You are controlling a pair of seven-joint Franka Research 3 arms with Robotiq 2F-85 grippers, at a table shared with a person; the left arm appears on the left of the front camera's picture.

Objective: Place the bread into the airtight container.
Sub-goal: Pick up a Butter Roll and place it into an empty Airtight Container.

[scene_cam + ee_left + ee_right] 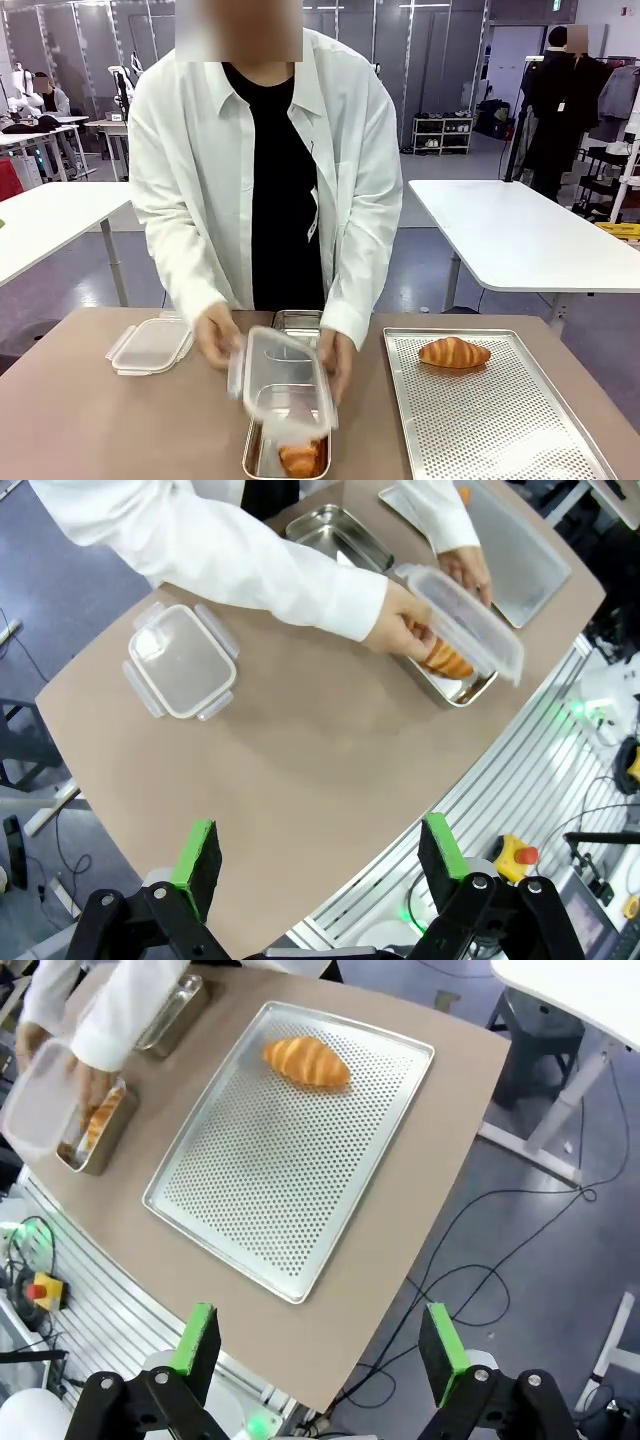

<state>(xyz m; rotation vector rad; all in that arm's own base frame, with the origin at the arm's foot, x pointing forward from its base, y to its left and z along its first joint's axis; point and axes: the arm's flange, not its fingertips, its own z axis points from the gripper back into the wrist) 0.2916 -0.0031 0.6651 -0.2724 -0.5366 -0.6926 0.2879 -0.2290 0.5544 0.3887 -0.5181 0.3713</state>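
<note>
Bread: in the steel container; a second bread on the tray. Lid: held tilted above it by the person's hands (sealing step, I judge). My left gripper and right gripper: wide open, empty. Next: lid seated square.

White tables behind, grey floor, shoe rack at far wall.
</note>
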